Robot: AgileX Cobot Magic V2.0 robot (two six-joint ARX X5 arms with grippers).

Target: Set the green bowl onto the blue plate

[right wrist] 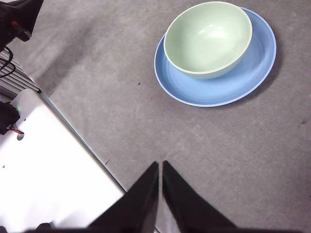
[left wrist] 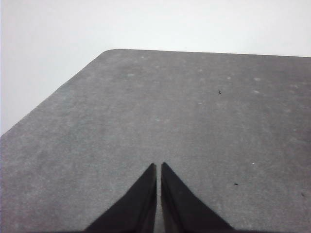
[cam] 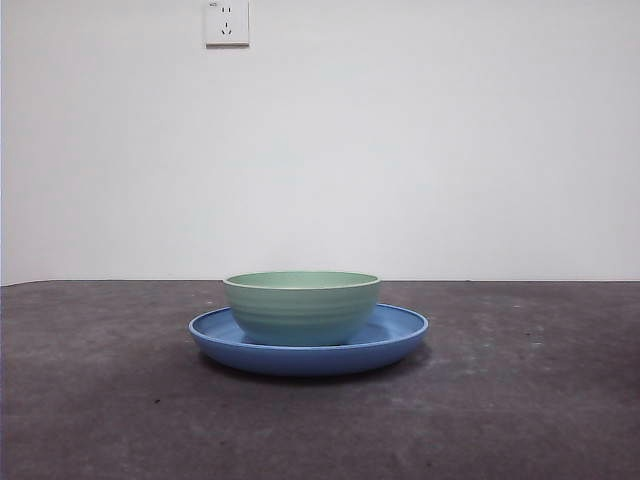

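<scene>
The green bowl [cam: 301,306] sits upright on the blue plate [cam: 395,342], a bit off its middle, on the gray table [cam: 520,400]. A wall socket [cam: 227,22] is high behind. Only the right wrist view shows inside the bowl. The right gripper [right wrist: 160,167] and left gripper [left wrist: 158,167] are both pressed together, well apart from the dishes.

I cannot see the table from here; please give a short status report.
Left hand shut, away over bare table. Right hand shut, clear of the dishes. Green bowl sits upright on blue plate. Nothing in the way.
</scene>
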